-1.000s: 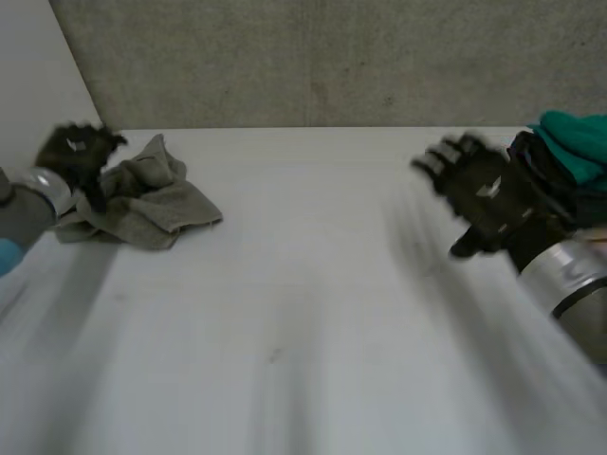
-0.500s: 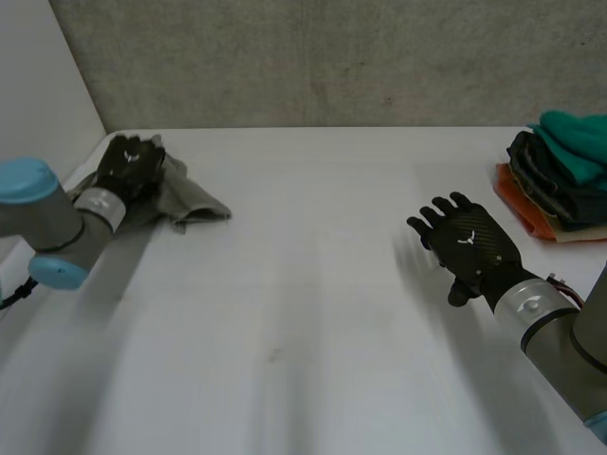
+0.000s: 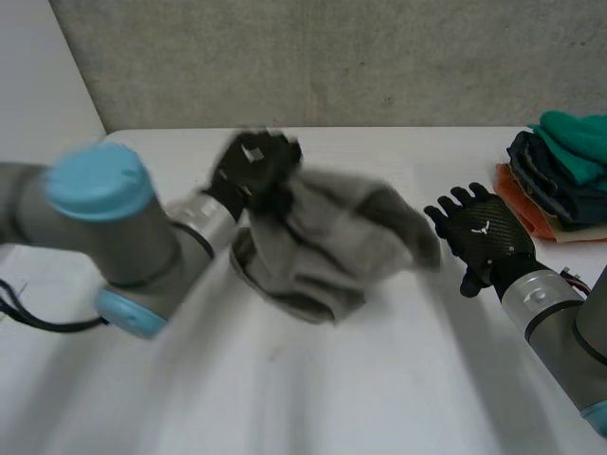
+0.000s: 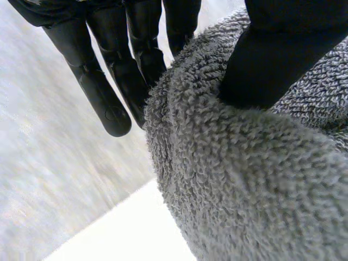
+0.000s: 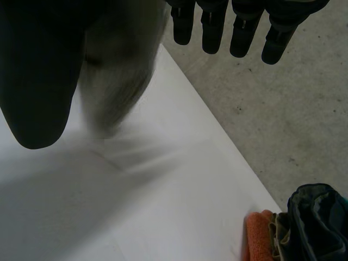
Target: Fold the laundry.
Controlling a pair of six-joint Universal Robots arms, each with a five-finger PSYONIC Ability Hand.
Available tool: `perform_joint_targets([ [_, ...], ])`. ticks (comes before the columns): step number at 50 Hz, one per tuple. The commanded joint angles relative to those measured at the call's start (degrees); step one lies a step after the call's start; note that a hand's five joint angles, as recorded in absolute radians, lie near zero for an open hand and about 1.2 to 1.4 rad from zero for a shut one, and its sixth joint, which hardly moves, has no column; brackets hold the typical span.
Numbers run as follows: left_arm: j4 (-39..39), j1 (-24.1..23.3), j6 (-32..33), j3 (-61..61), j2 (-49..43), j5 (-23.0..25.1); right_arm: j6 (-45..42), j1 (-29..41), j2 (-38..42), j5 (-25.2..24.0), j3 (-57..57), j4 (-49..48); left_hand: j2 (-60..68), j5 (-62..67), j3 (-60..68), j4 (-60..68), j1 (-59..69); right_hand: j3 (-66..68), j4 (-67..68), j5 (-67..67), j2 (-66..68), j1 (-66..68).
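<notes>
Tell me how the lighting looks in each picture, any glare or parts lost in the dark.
Head view: soft, even light, no glare on the white table; the grey towel in the left hand shades the table beneath. Left wrist view: towel loops well lit, fingers nearly black. Right wrist view: the thumb of the right hand is a featureless dark shape, the clothes pile dim.

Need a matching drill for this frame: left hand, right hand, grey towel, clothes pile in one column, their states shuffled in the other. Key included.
Column one
1. left hand
2. right hand
3. grey towel
4. clothes pile

Column two
A. open, holding nothing
B. stacked, teal piece on top
C. bunched up, between the two hands
D. shut on the grey towel

Pairs: 1-D, 2-A, 3-C, 4-B
</notes>
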Motion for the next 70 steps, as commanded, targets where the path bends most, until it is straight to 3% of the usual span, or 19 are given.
perform_joint_targets([
  [1, -6.43, -4.55, 8.23, 1.50, -5.54, -1.73, 4.88, 0.00, -0.87, 1.08, -1.31, 2.69, -22.99, -17.88, -22.48, -23.09, -18.55, -1.75, -1.93, -2.32, -2.26, -3.28],
  [9, -7.14, -4.38, 7.79, -1.56, 4.12, -11.38, 15.24, 0.17, -0.96, 2.06, -8.51, 18.48, -53.36, -48.25, -52.85, -53.46, -48.92, -1.75, -1.93, -2.32, -2.26, -3.28],
  [16, -8.81, -3.07, 6.30, -8.50, 12.65, -15.53, 20.71, 0.26, 0.09, 1.18, -15.46, 29.76, -56.59, -51.47, -56.08, -56.69, -52.15, -1.75, -1.93, -2.32, -2.26, -3.28],
  [21, -11.35, 0.18, 2.09, -17.72, 18.27, -16.67, 20.36, 0.87, 6.58, 0.04, -19.77, 28.72, -55.42, -50.30, -54.90, -55.52, -50.98, -1.75, -1.93, -2.32, -2.26, -3.28],
  [32, -12.06, 0.80, -12.51, -25.74, 18.91, -17.21, 20.89, 5.61, 17.22, -3.74, -25.13, 26.70, -53.90, -48.78, -53.39, -54.00, -49.46, -0.85, -1.03, -1.42, -1.37, -2.39],
  [39, -9.08, -0.77, -14.01, -22.41, 9.86, -15.89, 21.16, 7.90, 19.69, -3.57, -25.93, 22.92, -54.57, -49.46, -54.06, -54.67, -50.13, 20.17, 19.99, 19.60, 19.65, 18.63],
  [42, -5.30, -1.65, -13.74, -18.46, 5.12, -15.89, 21.16, 8.61, 19.87, -3.57, -25.84, 20.90, -53.74, -48.62, -53.22, -53.84, -49.29, 38.65, 38.47, 38.08, 38.13, 37.11],
  [44, -3.72, -1.92, -13.83, -15.48, 1.35, -15.62, 21.16, 8.61, 19.87, -3.40, -25.75, 19.23, -49.23, -44.11, -48.72, -49.33, -44.79, 56.59, 56.40, 56.02, 56.07, 55.05],
  [47, -3.53, -2.71, -14.01, -11.87, -1.83, -15.27, 21.16, 8.52, 19.78, -3.22, -25.75, 18.35, -42.98, -37.87, -42.47, -43.09, -38.54, 68.23, 68.05, 67.66, 67.72, 66.70],
  [51, -4.32, -5.52, -14.27, -7.73, -5.61, -14.13, 21.07, 8.08, 18.99, -3.22, -25.49, 18.26, -9.93, -4.81, -9.42, -10.03, -5.49, 68.25, 68.07, 67.68, 67.74, 66.72],
  [52, -4.59, -6.22, -14.44, -7.03, -6.14, -13.26, 20.98, 8.08, 18.90, -3.22, -25.49, 18.34, 7.32, 12.44, 7.84, 7.22, 11.76, 68.25, 68.07, 67.68, 67.74, 66.72],
  [53, -4.68, -6.57, -14.45, -6.67, -6.32, -12.90, 20.89, 8.08, 18.64, -3.22, -25.49, 18.43, 11.47, 16.59, 11.98, 11.37, 15.91, 68.25, 68.07, 67.68, 67.74, 66.72],
  [58, -5.99, -7.10, -13.66, -7.20, -2.82, -12.55, 19.93, 7.82, 14.26, -2.95, -25.31, 18.69, 11.51, 16.63, 12.02, 11.41, 15.95, 68.25, 68.07, 67.68, 67.74, 66.72],
  [64, -10.82, -6.23, -13.66, -7.38, 13.33, -12.28, 18.52, 5.36, 0.28, -3.13, -26.19, 19.75, 11.51, 16.63, 12.02, 11.41, 15.95, 68.25, 68.07, 67.68, 67.74, 66.72],
  [70, -16.27, -4.47, -12.87, -3.78, 20.83, -11.41, 16.59, 5.36, -9.65, -2.78, -29.00, 21.42, 11.51, 16.63, 12.02, 11.41, 15.95, 68.25, 68.07, 67.68, 67.74, 66.72],
])
